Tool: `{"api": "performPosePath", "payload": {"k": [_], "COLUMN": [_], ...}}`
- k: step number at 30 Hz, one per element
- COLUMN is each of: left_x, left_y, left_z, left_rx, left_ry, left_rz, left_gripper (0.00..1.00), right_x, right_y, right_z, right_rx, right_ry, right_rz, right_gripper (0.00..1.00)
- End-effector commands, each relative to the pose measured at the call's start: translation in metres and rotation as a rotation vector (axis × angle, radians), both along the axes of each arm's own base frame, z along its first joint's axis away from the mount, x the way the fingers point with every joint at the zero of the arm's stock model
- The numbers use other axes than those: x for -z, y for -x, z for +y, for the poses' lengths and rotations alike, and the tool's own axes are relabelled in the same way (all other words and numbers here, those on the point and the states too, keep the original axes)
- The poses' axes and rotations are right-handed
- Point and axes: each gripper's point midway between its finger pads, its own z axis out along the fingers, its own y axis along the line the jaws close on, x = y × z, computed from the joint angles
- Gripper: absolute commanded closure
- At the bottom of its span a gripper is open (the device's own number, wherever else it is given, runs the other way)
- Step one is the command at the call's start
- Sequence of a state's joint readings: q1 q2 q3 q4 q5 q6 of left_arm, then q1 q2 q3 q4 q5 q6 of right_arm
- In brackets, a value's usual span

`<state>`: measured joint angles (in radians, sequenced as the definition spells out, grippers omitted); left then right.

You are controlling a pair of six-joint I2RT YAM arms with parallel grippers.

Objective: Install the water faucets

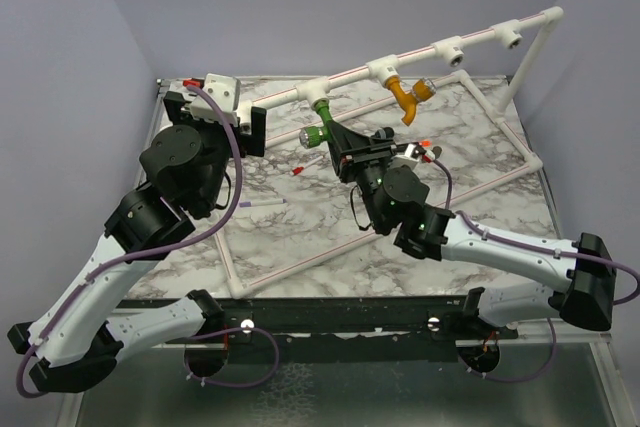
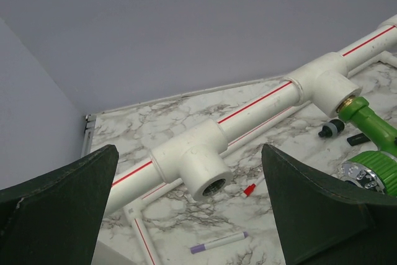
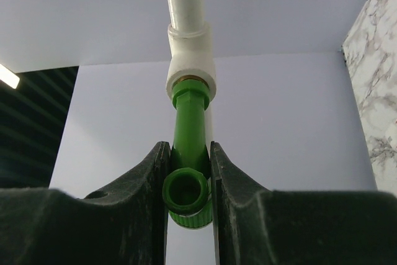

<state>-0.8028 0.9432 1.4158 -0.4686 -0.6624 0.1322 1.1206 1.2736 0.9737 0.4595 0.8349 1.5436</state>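
Note:
The green faucet (image 1: 322, 119) sits screwed into a T-socket of the white red-striped pipe frame (image 1: 280, 97). My right gripper (image 1: 333, 140) is shut on it; in the right wrist view the jaws clamp the green faucet (image 3: 189, 153) below the socket (image 3: 190, 69). The mustard-orange faucet (image 1: 410, 97) hangs from the socket further right. My left gripper (image 1: 225, 112) is open and empty at the frame's left end. In the left wrist view its fingers (image 2: 56, 197) stand either side of an empty T-socket (image 2: 208, 175), with the green faucet (image 2: 366, 134) at right.
A purple pen (image 1: 262, 203) and a red-capped pen (image 1: 305, 166) lie on the marble table (image 1: 300, 237) inside the frame. The pens also show in the left wrist view, purple (image 2: 218, 241) and red (image 2: 253, 187). Grey walls stand behind and at both sides.

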Motion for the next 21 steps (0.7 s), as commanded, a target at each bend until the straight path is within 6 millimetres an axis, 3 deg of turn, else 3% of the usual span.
{"api": "performPosePath", "payload": {"k": [1,6,11,16,21], "left_x": [-0.003,-0.005,-0.004,-0.004,-0.004], "left_y": [0.005,0.006,0.006,0.006,0.006], "left_z": [0.003,0.004,0.003,0.003,0.004], "left_rx": [0.004,0.006,0.007,0.007,0.003], "left_ry": [0.015,0.019,0.016,0.017,0.016], "left_rz": [-0.014,-0.017,-0.016,-0.017,-0.016], "left_gripper": [0.01,0.01,0.01,0.01,0.01], "right_x": [0.027,0.027,0.029,0.031,0.032], "right_y": [0.001,0.0,0.0,0.001,0.002], "right_z": [0.027,0.021,0.017,0.011,0.005], "right_rx": [-0.098,-0.075,-0.063,-0.052,-0.038], "right_ry": [0.07,0.108,0.128,0.14,0.15], "right_rz": [0.066,0.066,0.067,0.072,0.067], "right_gripper": [0.99,0.85,0.63,0.48,0.41]}}
